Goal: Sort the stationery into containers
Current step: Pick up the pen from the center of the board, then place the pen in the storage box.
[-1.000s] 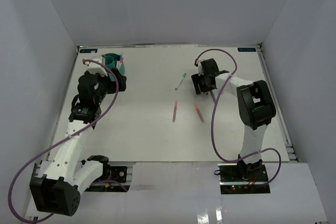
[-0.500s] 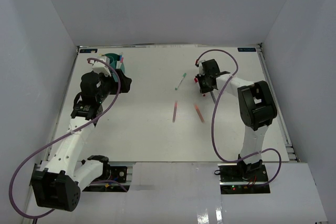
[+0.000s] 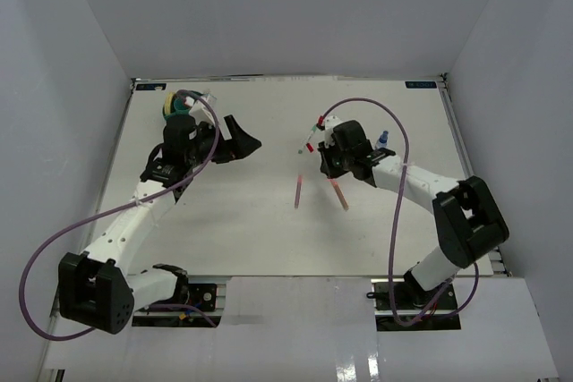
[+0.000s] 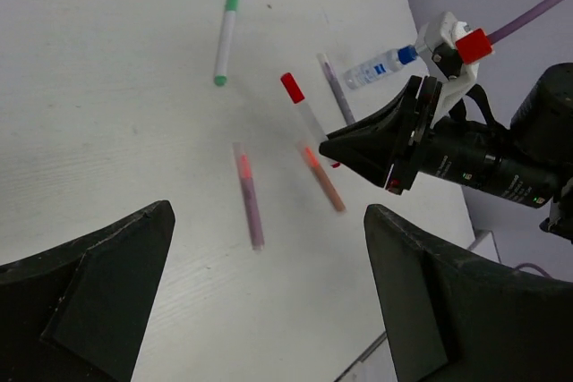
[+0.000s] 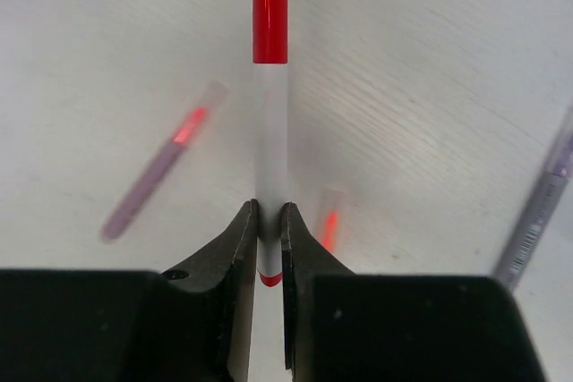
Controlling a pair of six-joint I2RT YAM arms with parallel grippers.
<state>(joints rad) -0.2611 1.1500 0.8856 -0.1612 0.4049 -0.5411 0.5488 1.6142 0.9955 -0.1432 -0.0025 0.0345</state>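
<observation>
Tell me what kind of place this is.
Probably a robot test cell: plain white walls enclose a white table, with left arm and right arm bolted at its near edge.

Bright, even, diffuse light with faint, soft shadows.
Glare sheens the near edge of the white table (image 3: pixel 251 230) in the top view. The right wrist view keeps the red-capped white marker (image 5: pixel 269 96) sharp; the translucent pink pens (image 5: pixel 159 174) beneath it blur, unlike in the left wrist view.
</observation>
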